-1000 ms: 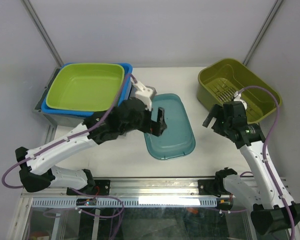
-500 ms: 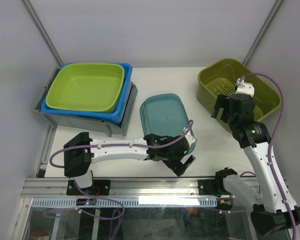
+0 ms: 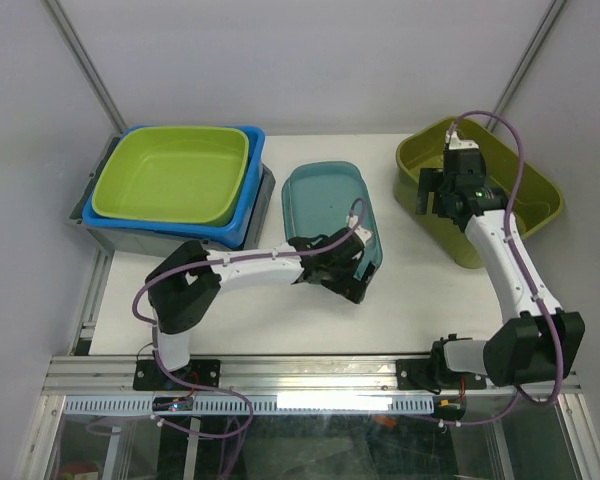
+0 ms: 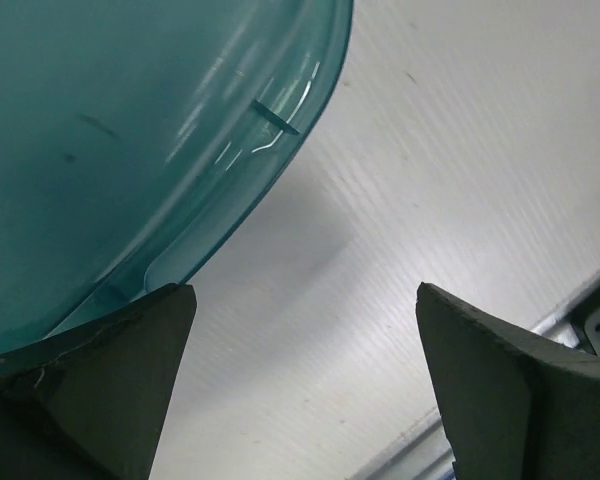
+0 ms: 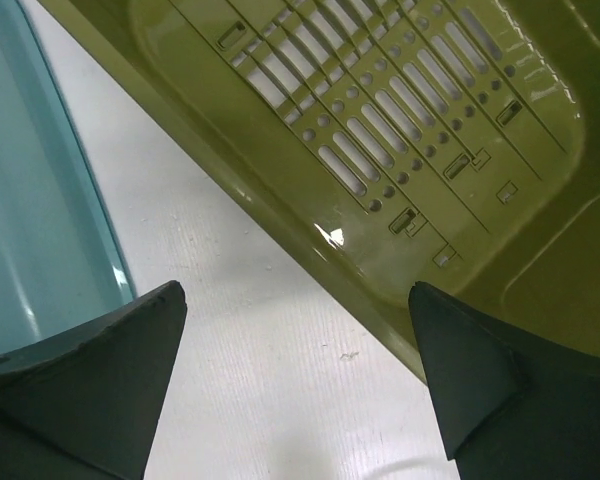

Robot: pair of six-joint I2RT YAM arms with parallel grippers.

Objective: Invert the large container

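The white surface (image 3: 420, 300) carries three things. A teal tub (image 3: 325, 205) lies near its middle, its long side running front to back. An olive basket (image 3: 530, 195) sits at the right rear corner, apart from the tub. A grey bin (image 3: 130, 238) sits at the left rear corner.

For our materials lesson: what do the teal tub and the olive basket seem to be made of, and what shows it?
Teal tub: likely moulded plastic, glossy and slightly see-through; bright streaks of reflected light, paler thin rim.
Olive basket: likely opaque moulded plastic, smooth semi-gloss; neat rows of moulded slots and holes, small highlight.
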